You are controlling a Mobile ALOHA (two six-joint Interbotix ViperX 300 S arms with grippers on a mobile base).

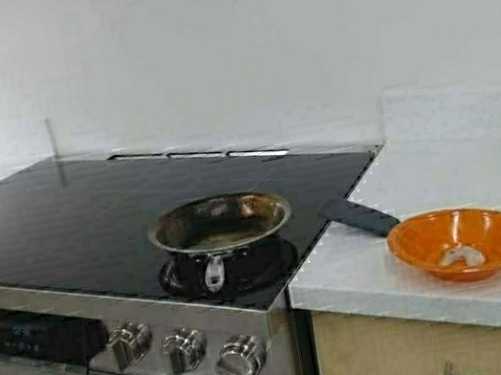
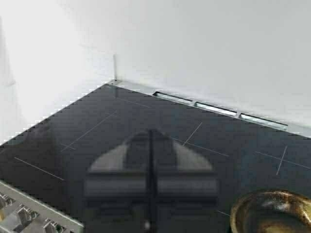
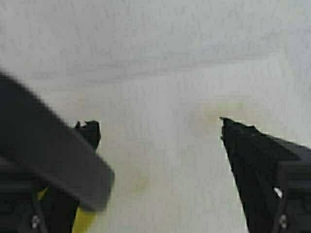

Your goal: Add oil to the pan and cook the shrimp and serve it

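The pan [image 1: 220, 224] stands on the front burner of the black cooktop [image 1: 72, 219], its stub handle toward me and its inside browned. The shrimp [image 1: 462, 256] lies pale and curled in an orange bowl [image 1: 491, 228] on the white counter. My left gripper [image 2: 151, 136] is shut with nothing in it, high over the cooktop to the left of the pan [image 2: 272, 213]. My right gripper [image 3: 158, 124] is open over the white counter. A blurred black bar [image 3: 53, 160] with a yellow-green patch [image 3: 83, 221] under it, seemingly the oil jug, crosses one of its fingers.
A black spatula handle [image 1: 363, 217] lies across the seam between stove and counter, between pan and bowl. Steel knobs [image 1: 184, 350] line the stove front. A white wall backs the stove, and a wood cabinet [image 1: 406, 354] sits under the counter.
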